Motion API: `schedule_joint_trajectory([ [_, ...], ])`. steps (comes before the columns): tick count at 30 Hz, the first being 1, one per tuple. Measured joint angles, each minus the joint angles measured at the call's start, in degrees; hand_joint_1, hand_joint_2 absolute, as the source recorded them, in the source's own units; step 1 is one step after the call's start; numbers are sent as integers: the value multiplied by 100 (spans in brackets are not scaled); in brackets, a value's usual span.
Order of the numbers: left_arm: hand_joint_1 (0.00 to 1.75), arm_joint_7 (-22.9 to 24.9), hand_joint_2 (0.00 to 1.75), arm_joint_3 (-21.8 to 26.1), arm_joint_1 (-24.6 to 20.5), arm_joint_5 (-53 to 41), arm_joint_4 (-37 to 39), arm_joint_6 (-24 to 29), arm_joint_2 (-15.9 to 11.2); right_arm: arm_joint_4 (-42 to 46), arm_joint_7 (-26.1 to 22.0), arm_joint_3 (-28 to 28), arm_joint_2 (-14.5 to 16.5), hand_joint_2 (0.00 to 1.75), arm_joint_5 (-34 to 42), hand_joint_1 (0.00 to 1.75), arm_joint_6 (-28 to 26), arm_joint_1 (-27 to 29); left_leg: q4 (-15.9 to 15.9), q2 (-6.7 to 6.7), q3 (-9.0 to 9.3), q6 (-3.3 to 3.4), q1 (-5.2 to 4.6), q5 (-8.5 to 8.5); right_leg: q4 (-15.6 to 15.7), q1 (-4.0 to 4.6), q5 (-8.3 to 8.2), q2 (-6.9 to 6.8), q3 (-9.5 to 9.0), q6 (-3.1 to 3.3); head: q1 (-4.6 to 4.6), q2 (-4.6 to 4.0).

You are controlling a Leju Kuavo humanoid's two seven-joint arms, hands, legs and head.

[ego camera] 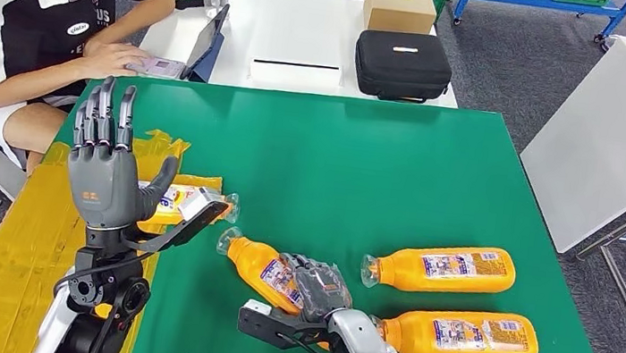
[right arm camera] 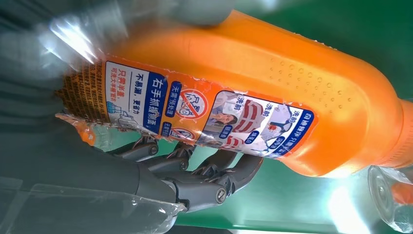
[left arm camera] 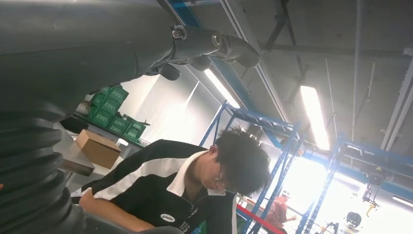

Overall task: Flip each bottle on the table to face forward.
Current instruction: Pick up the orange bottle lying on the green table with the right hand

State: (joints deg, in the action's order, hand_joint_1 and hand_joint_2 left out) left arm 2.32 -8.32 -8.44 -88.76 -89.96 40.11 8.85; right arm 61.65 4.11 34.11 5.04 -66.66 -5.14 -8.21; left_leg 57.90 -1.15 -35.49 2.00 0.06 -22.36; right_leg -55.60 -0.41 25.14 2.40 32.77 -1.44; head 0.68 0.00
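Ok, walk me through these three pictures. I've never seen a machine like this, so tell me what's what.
This is a humanoid robot with two arms, each ending in a many-fingered hand. The wide picture is from its head, looking down at a green table. The other two come from cameras at its wrists and are turned at odd angles.

On the table lie four orange bottles on their sides. The right hand grips one bottle; the right wrist picture shows that same bottle up close, with dark fingers curled round it. The left hand is raised, fingers spread, holding nothing; a fourth bottle lies behind it. Two more bottles lie to the right.

A person sits at the far left corner, also seen in the left wrist picture.
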Motion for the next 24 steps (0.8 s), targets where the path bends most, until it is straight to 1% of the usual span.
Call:
schedule_joint_trajectory([
  [1, 0, -2, 175, 1, 0, 1, 0, 0, 0, -3, 1, -1, 3, 175, 1, 174, -1, -2, 0, 0, 0, 0, 0, 0, 0, 0, 0, 0, 0, 0, 0, 0],
  [2, 0, -8, 175, 2, 0, 3, 0, 0, 1, -5, 4, -3, 5, 175, 4, 175, -2, -5, 0, 0, 0, 0, 0, 0, 0, 0, 0, 0, 0, 0, 0, 0],
  [15, 0, -311, 175, 63, -1, 249, 4, 0, 98, 12, 125, -11, 9, 175, 86, 175, -17, 7, 0, 1, 0, 0, 0, 0, 0, 0, 1, -1, 1, 0, 0, 0],
  [24, 0, -328, 175, 67, -1, 261, 4, 0, 105, 12, 132, -13, 9, 175, 89, 175, -17, 7, 0, 1, 0, 0, 0, 0, 0, 0, 1, -1, 0, 0, 0, 0],
])
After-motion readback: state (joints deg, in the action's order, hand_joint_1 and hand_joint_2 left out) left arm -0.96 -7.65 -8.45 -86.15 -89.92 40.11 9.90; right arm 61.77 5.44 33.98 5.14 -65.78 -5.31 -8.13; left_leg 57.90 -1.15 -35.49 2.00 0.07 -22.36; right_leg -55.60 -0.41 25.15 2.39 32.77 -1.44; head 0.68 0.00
